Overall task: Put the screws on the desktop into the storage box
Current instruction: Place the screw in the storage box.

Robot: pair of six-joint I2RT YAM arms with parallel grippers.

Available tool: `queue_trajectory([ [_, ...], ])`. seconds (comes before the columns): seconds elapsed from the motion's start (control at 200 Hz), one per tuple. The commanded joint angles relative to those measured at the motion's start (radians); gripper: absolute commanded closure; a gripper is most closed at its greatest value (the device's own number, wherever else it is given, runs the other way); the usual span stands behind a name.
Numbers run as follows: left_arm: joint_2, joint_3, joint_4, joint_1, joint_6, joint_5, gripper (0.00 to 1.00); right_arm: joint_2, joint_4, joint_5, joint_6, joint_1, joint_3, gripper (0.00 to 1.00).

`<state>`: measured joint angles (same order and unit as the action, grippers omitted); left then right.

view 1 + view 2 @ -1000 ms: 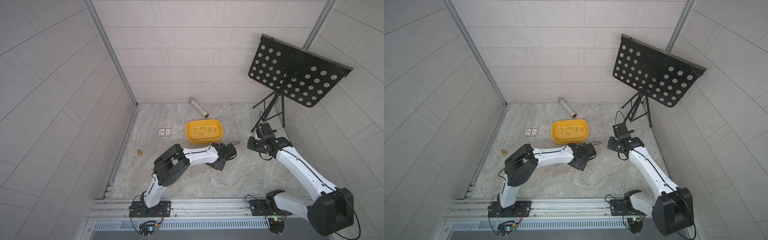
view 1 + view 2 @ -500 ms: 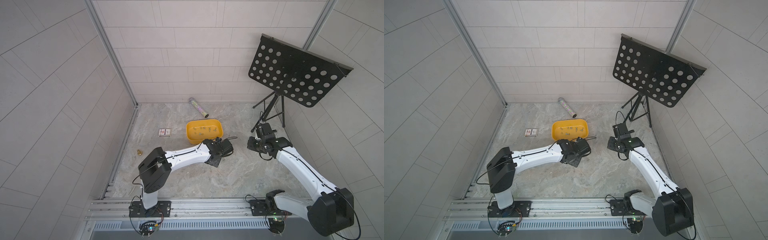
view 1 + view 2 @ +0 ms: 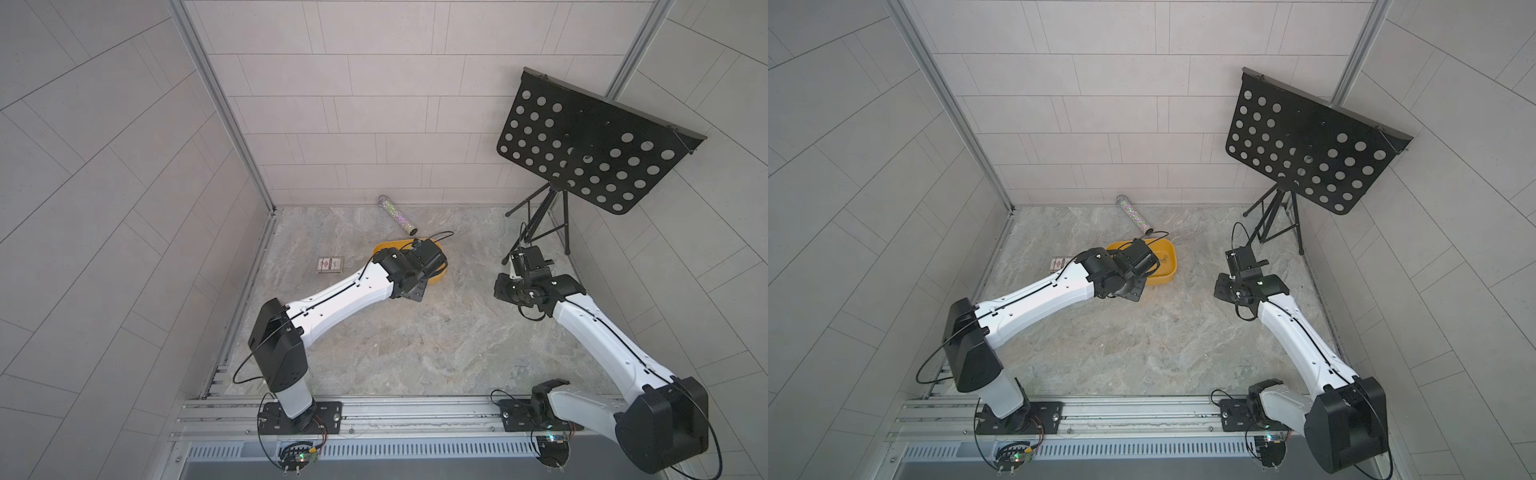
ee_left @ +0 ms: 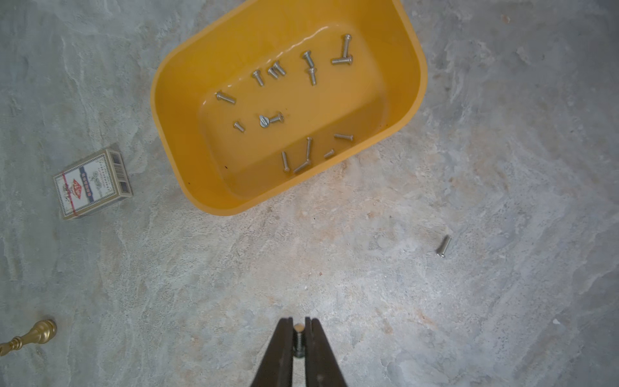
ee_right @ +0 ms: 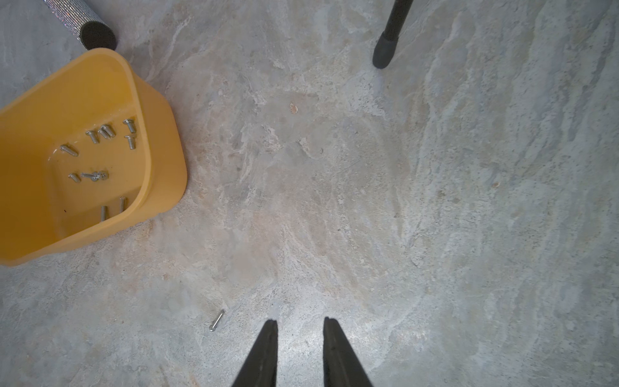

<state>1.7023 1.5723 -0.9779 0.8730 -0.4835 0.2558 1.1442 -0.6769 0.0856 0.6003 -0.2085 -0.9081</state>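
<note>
The left gripper (image 4: pixel 298 323) pinches a screw (image 4: pixel 298 341) between nearly closed jaws, seemingly over the near edge of the box (image 4: pixel 174 77), though its wrist hides that from above. More screws (image 4: pixel 271 119) lie in the box. A loose screw (image 5: pixel 217 320) rests on the desktop (image 5: pixel 368 201) just beside the right gripper (image 5: pixel 300 323), whose jaws are narrowly apart and empty.

Left end effector (image 3: pixel 1130 287) partly covers the storage box (image 3: pixel 1165 275) (yellow tub).

- Left arm (image 3: pixel 340 297) has unfolded, reaching long and low across the desktop (image 3: pixel 415 353) now.
- Left gripper (image 4: pixel 298 335), a screw (image 4: pixel 298 329) nipped tight, has travelled from bare desktop to over the storage box's (image 3: pixel 1169 272) near side.
</note>
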Motion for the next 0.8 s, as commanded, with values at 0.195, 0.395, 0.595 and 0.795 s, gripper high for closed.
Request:
queue_trajectory([
  [0.195,0.120,0.102,0.014,-0.145,0.083,-0.075,0.86,-0.013,-0.005,0.044,0.012,-0.005,0.015,0.72],
  [0.395,0.246,0.196,0.023,-0.207,0.104,-0.123,0.86,-0.011,-0.002,0.058,0.018,-0.017,0.023,0.72],
  [0.595,0.353,0.277,0.021,-0.242,0.117,-0.157,0.86,0.000,0.000,0.062,0.017,-0.028,0.023,0.72],
  [0.795,0.430,0.316,0.029,-0.260,0.118,-0.184,0.86,0.030,0.013,0.074,0.015,-0.034,0.022,0.72],
])
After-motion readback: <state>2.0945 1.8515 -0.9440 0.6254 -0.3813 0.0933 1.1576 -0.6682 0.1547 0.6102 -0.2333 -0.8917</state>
